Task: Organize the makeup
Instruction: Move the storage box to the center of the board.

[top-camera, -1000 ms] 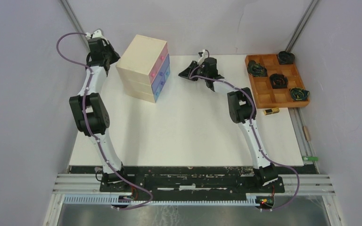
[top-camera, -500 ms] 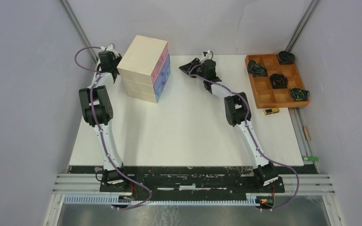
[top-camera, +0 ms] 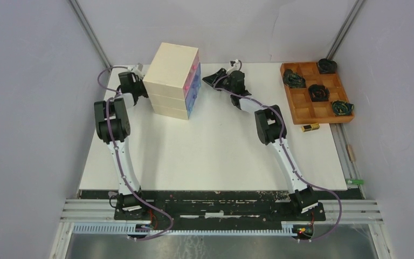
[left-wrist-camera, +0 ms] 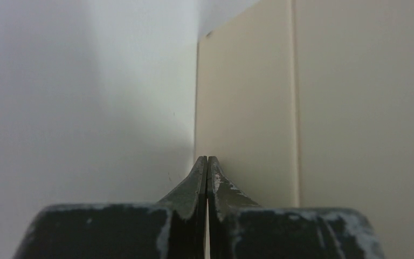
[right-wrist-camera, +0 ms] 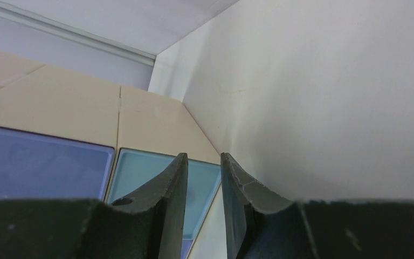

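Your left hand [left-wrist-camera: 207, 162], clenched on nothing, sets its tips against the plain rear corner of the pale wooden chest [top-camera: 171, 70]. Your right hand [right-wrist-camera: 204, 164], jaws a little apart and empty, hovers at the chest's front, close to the light-blue drawer [right-wrist-camera: 151, 175]. The two arms flank the chest at the far side of the tabletop [top-camera: 210, 156].

By the look of it, you are shifting the chest: the left hand pushes it to the right and turns it. The next move calls for the left hand to keep pushing the chest to the right.

Only three pieces of makeup show. A small gold tube [top-camera: 309, 127] lies flat just beside the near rim of the wooden grid tray [top-camera: 316, 120]. A green tube [top-camera: 356, 182] and a tan piece lie well apart, off the tabletop's right edge. All are too small to show detail.
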Controlling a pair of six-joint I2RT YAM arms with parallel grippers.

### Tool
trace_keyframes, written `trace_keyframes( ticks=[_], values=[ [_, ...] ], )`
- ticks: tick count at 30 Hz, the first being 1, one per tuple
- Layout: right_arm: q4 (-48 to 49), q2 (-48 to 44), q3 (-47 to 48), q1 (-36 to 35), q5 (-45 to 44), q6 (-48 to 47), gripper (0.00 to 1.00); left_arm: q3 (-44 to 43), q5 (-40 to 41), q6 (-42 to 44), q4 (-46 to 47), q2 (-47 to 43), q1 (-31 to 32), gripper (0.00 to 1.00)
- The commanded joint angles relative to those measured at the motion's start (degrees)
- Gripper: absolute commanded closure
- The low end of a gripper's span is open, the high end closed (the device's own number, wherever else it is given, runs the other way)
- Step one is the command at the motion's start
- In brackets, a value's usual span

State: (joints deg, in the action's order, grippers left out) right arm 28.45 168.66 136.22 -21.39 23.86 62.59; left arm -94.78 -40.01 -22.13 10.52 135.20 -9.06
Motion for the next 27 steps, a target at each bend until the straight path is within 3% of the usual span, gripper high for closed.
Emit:
trace_keyframes(
  ticks=[1, 8, 13, 15, 22, 23, 25, 27],
  values=[
    [0.2, -4.8, -4.3, -0.1, 1.1, -2.7, 0.66, 4.6, -7.5, -2.3, 2.8, -1.6, 2.8, 0.97],
    [-2.8, -3.3, -0.5, 0.6, -2.2, -3.4, 0.66, 7.5, -9.7, -0.5, 1.8, -1.6, 4.0, 0.97],
    [5.1, -13.0, -18.3, 0.6, -12.5, -5.4, 0.68, 4.5, -9.7, 4.6, -5.4, -1.5, 5.2, 0.97],
    [3.5, -14.5, -19.6, 0.7, -14.6, -7.8, 0.67, 4.2, -9.9, 4.7, -5.8, -1.3, 5.2, 0.97],
    [-7.9, -1.9, 4.8, 0.7, -12.4, -4.3, 0.68, 5.7, -10.2, 4.4, -6.0, -1.6, 5.4, 0.97],
    [-7.9, -2.3, 4.2, 0.8, -14.2, -3.5, 0.69, 5.8, -10.4, 4.5, -6.0, -1.6, 5.5, 0.97],
    [-3.2, -7.3, -8.5, 0.6, -20.0, -3.5, 0.69, 5.5, -10.8, 4.4, -6.1, -1.6, 5.6, 0.97],
    [-0.8, -11.6, -14.8, 0.4, -24.2, -5.7, 0.66, 4.2, -11.3, 4.8, -7.3, -0.7, 5.6, 0.97]
  ],
)
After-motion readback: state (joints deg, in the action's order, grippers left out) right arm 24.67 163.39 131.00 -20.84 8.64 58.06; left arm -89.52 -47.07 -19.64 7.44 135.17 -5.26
